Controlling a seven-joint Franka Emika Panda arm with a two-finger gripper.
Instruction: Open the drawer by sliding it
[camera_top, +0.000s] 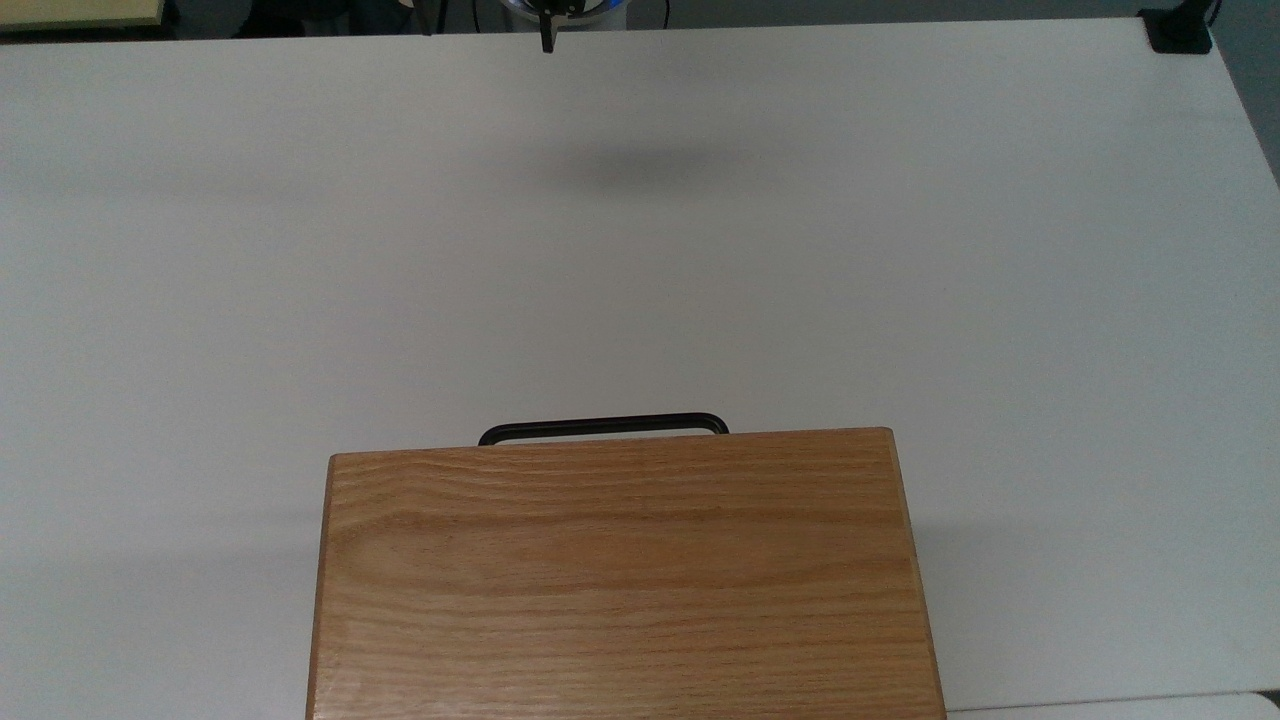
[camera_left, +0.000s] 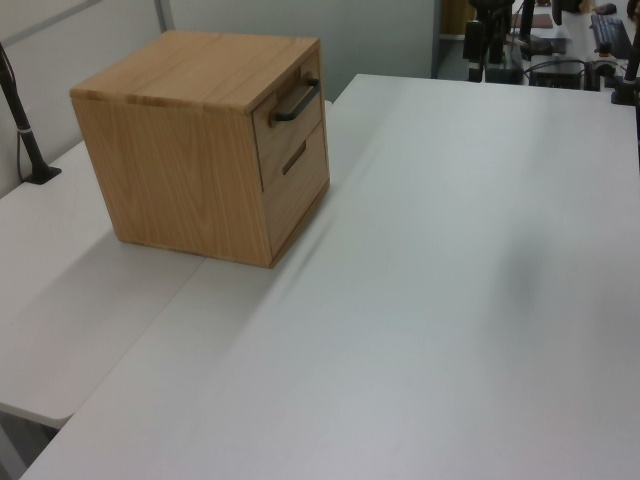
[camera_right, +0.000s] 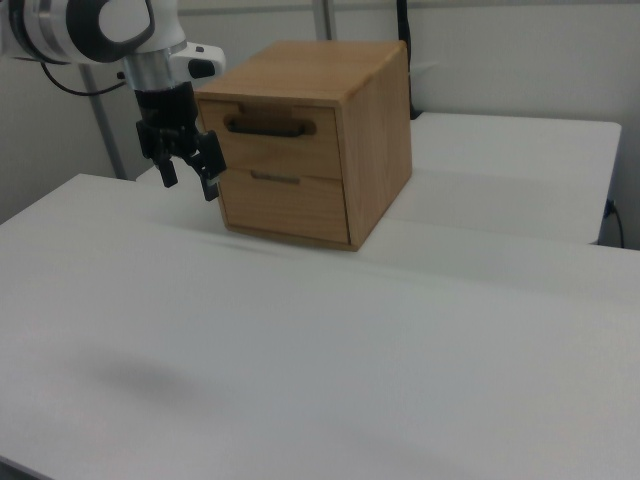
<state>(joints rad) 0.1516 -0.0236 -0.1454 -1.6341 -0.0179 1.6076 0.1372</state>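
Drawer (camera_right: 270, 137) of light oak with a thin black bar handle (camera_right: 268, 127) sits shut; we see our tool (camera_right: 189, 170) open, empty, well apart.

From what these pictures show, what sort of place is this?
Probably a robotics lab or an office-like test room. A robot arm with its gripper hangs above a wide white table; the table carries one small wooden cabinet with a drawer, and partition walls stand behind it.

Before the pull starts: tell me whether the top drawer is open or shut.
Shut. The drawer front sits flush with the cabinet face, and from above just its handle juts past the cabinet top.
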